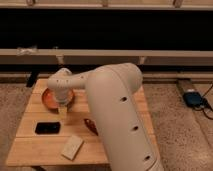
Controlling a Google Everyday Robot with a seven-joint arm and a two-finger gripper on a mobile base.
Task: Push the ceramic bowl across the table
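The orange-red ceramic bowl (49, 98) sits on the light wooden table (115, 95) near its far left corner. My white arm (120, 115) reaches in from the lower right and bends over the bowl's right side, hiding part of it. My gripper (62, 113) hangs down at the bowl's near right edge, close above the tabletop. I cannot see whether it touches the bowl.
A black phone (47, 128) lies on the table in front of the bowl. A tan block (72, 147) lies near the front edge. A small red-brown object (90, 125) lies beside my arm. A blue device (193, 98) lies on the floor at right.
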